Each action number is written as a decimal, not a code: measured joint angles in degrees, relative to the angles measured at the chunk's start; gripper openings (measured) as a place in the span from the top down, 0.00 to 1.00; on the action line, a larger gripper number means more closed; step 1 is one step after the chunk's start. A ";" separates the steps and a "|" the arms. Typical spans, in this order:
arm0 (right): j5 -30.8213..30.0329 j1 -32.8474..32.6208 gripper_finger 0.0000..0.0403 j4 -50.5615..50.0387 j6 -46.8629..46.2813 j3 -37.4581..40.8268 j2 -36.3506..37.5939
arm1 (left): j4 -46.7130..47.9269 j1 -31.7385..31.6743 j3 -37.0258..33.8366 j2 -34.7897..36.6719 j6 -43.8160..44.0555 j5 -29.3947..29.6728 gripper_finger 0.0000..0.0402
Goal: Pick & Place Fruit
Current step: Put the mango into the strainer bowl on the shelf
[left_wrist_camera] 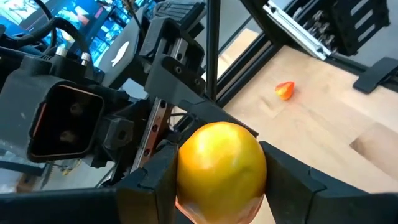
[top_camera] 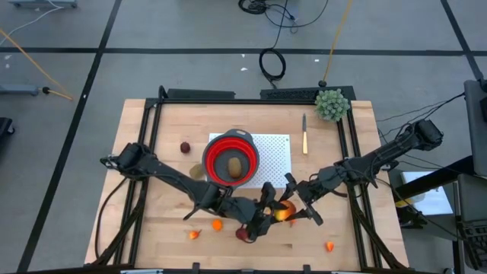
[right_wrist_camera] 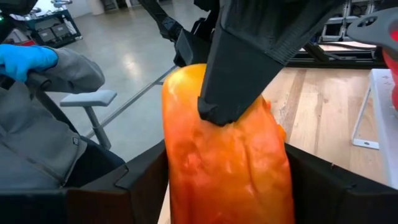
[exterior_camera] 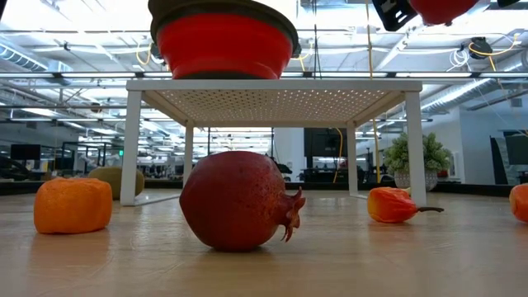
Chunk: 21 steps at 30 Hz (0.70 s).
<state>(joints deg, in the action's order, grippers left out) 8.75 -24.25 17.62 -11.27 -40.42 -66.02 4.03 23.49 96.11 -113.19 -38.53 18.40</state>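
Note:
A red-orange oblong fruit [top_camera: 283, 215], yellow at one end [left_wrist_camera: 221, 165], hangs in the air above the table's near middle. My left gripper [left_wrist_camera: 221, 180] and my right gripper [right_wrist_camera: 227, 186] both have it between their fingers, coming from opposite sides. A dark red pomegranate [exterior_camera: 239, 200] rests on the table just below them, near several small orange bits [top_camera: 217, 224]. One brown kiwi [top_camera: 236, 165] lies in the red bowl [top_camera: 213, 156]; another [top_camera: 198, 171] lies on the table beside it. My left gripper pinches the fruit's yellow end [left_wrist_camera: 186, 155] between its two fingers, coming nearly level from the table's left. One of its fingers [right_wrist_camera: 239, 81] lies on the fruit's upper side. The fruit is clear of the table. My right gripper has the fruit's red-orange body [right_wrist_camera: 180, 186] between its two fingers, coming nearly level from the table's right. No gap shows on either side in its wrist view. The fruit lies roughly level between the fingers, lifted clear.
The red bowl sits on a white perforated stand [top_camera: 278, 152] at the table's middle. A dark red ball [top_camera: 185, 147], a wooden-handled knife [top_camera: 304, 133] and a green bushy ball [top_camera: 332, 105] lie farther back. A person's grey sleeve [right_wrist_camera: 43, 124] and blue glove show beyond the table.

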 joint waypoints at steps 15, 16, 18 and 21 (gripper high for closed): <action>0.12 -0.05 0.34 -0.29 -0.99 -0.02 0.00 | 1.36 3.53 -0.01 0.00 0.16 6.31 0.55; 0.17 -0.07 0.34 -0.30 -1.05 -0.02 0.00 | 1.49 3.72 0.00 0.00 0.22 6.54 0.55; 0.13 -0.07 0.34 -0.32 -1.09 -0.02 0.00 | 1.84 4.10 -0.01 0.00 0.60 7.33 0.56; -0.04 -0.02 0.34 -0.27 -1.11 -0.02 0.00 | 2.30 4.53 -0.01 0.01 1.53 9.03 0.55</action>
<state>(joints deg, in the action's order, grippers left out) 8.71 -24.27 17.36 -12.38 -40.45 -66.02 6.33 28.02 96.09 -113.18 -37.01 27.43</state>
